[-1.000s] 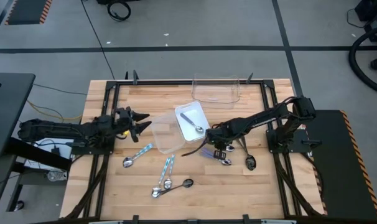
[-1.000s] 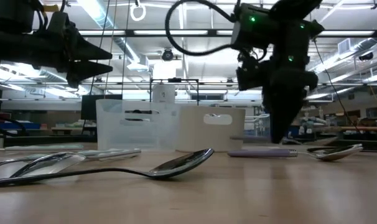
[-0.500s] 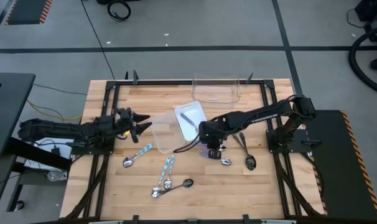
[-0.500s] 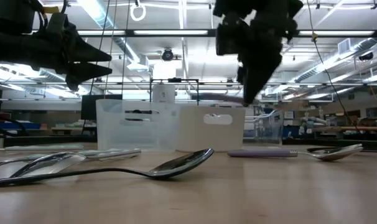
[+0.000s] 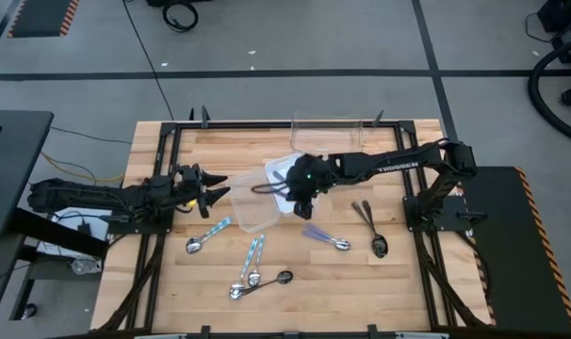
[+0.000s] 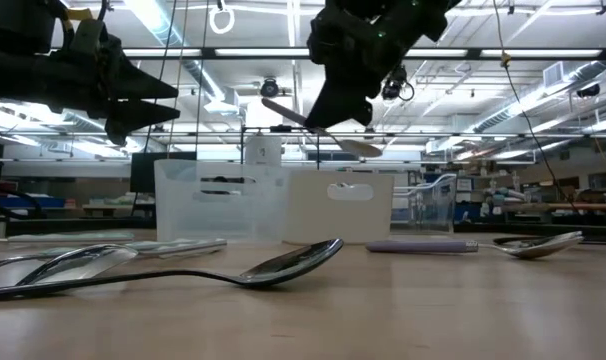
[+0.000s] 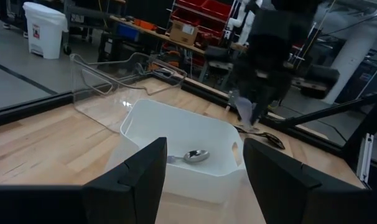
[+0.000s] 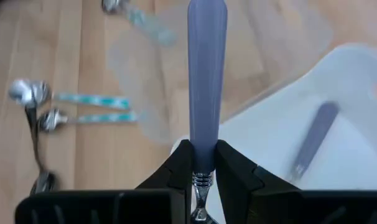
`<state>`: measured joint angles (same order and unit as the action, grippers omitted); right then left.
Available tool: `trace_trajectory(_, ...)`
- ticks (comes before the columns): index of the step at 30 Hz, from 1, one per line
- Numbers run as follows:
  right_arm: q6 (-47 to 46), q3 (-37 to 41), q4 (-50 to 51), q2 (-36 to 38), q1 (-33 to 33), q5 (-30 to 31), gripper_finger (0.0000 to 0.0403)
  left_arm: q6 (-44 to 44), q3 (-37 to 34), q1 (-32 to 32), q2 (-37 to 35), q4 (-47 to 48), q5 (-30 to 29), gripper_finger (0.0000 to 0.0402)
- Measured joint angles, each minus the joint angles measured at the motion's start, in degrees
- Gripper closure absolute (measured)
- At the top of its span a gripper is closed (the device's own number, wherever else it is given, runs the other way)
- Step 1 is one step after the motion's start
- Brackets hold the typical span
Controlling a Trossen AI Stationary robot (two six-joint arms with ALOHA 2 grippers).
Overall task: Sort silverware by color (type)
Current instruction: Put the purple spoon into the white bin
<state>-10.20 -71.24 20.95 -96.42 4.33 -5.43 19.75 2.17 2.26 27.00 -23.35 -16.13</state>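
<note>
Above the white bin (image 5: 287,179), the right gripper (image 5: 302,188) clamps a purple-handled spoon (image 8: 206,81) by its neck; the bowl is cut off in the right wrist view. Another purple spoon (image 8: 311,140) lies inside the bin. Beside the clear tub (image 5: 252,202), the left gripper (image 5: 215,187) hovers with fingers spread, holding nothing. Blue-handled spoons (image 5: 254,256) lie on the table (image 5: 220,151), blurred.

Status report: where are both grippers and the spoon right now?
Right gripper shut on purple-handled spoon, held over white bin. Left gripper open, waiting beside the bins. Nothing blocking.
</note>
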Motion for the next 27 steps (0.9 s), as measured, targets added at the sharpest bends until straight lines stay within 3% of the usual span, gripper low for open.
trace_trajectory(10,3.76,-0.02,-3.06,-3.66,5.62,1.60,0.0344,0.00,0.01,0.02,0.02,0.74,-0.12,0.0182)
trace_trajectory(27,-2.21,-0.02,-0.98,-9.46,11.03,4.58,0.0338,0.17,0.02,0.02,0.00,2.23,-0.05,0.0182)
